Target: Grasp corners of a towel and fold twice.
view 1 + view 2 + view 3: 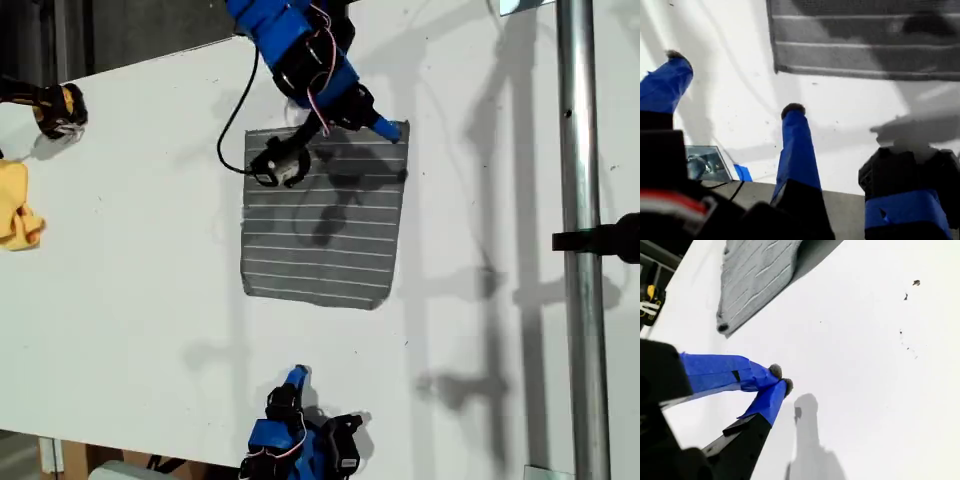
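Observation:
The towel [320, 230] lies flat on the white table, dark grey with thin white stripes. In the exterior view my second gripper [388, 128] comes down from the top, its tips by the towel's upper right corner [403, 125]. The second wrist view shows that gripper [780, 380] shut on nothing over bare table, apart from the towel [755, 275] and a corner [722, 327]. My first gripper [295, 380] sits near the table's front edge, short of the towel. It [732, 85] is open and empty, and faces the towel's near edge [865, 40] and a corner [776, 67].
A yellow cloth [15, 210] and a black and yellow roll [60, 108] lie at the exterior view's left. A metal pole [580, 240] with a black clamp [610, 238] stands at its right. The second arm's black wrist part [275, 165] hangs over the towel.

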Controlling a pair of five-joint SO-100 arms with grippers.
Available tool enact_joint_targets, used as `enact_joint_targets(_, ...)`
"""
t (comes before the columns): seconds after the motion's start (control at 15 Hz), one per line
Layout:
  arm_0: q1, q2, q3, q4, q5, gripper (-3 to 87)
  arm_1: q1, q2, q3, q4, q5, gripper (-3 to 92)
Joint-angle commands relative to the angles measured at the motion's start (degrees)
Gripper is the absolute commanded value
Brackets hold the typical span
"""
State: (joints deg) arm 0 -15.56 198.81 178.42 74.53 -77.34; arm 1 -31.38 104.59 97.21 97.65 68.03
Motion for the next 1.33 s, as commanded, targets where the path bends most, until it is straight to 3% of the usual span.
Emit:
enact_joint_targets(0.0, 0.97, 0.26, -0.26, 0.09, 0.09, -2.3, 0.26, -1.41, 5.27, -7.56, 0.62, 37.1)
enact_joint_targets(0.47, 0.97, 0.26, -0.35, 0.09, 0.18, -2.3, -6.50, -5.45, 19.95, -25.31, 6.77, 35.3)
enact_joint_targets(0.73, 0.97, 0.26, -0.35, 0.09, 0.00, -2.3, -6.24, -9.67, 25.05, -32.43, 8.17, 33.5)
enact_joint_targets(1.27, 1.05, 0.26, -0.35, 0.18, -0.35, -2.3, -1.58, -10.55, 27.95, -35.68, 7.29, 27.2)
